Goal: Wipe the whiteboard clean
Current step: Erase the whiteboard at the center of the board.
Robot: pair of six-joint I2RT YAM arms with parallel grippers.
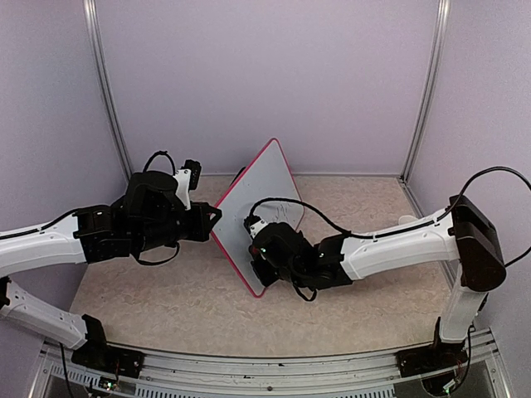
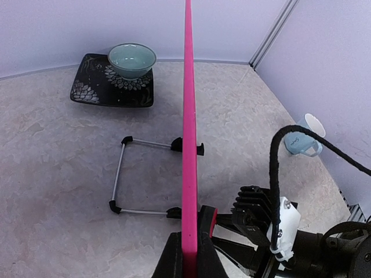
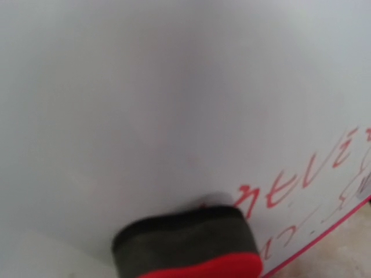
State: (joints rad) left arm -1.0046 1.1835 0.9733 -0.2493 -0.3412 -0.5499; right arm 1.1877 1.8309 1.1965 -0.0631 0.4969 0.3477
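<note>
**Inspector:** Position of the whiteboard (image 1: 259, 199)?

**Assessor:** It stands on edge at mid-table, tilted, with its face toward the right gripper (image 1: 264, 249).

**Inspector:** Step in hand?

**Assessor:** Wiping, by my judgement. Most of the face is clean. Red writing (image 3: 301, 179) is left just beside the eraser (image 3: 188, 246), near the board's frame.

**Inspector:** Next move?

**Assessor:** Draw the eraser across that writing, pressed flat to the board.

**Inspector:** Fingers?

**Assessor:** The left gripper (image 2: 188, 258) is closed narrowly on the board's pink frame, steadying it. The right gripper presses the eraser to the face. Its fingers are hidden, but I judge them clamped on the block.
</note>
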